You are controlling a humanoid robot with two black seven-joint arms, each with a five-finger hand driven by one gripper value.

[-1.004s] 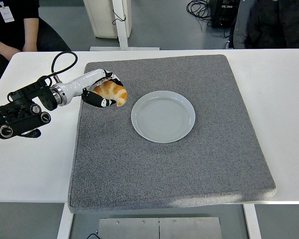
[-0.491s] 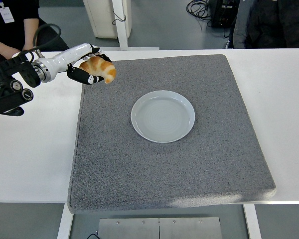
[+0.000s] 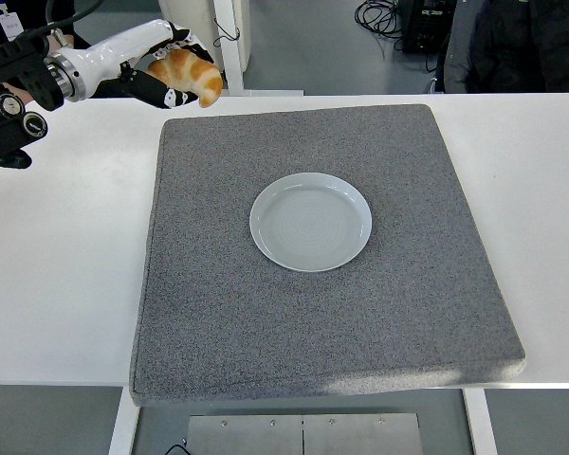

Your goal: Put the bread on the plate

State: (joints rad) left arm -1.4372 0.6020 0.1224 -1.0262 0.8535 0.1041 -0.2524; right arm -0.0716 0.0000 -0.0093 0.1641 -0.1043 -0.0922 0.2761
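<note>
robot hand: my left one's clamped round the bread, up high past the far-left corner
bench: white
mat: grey
plate: empty, mid-mat
bread: looks light and squishy, so I'm gripping its middle gently

- The place looks like a robotics lab or test room, not a home or kitchen.
- A plain white table on a metal frame carries a grey foam mat laid out as a work surface, with a single plate at its middle.
- Beyond the far edge lies a bare grey floor with loose black cables and dark equipment at the far right.
- A white stand or column rises behind the table.
- People sit at the far left and far right, one wearing a badge.
</note>
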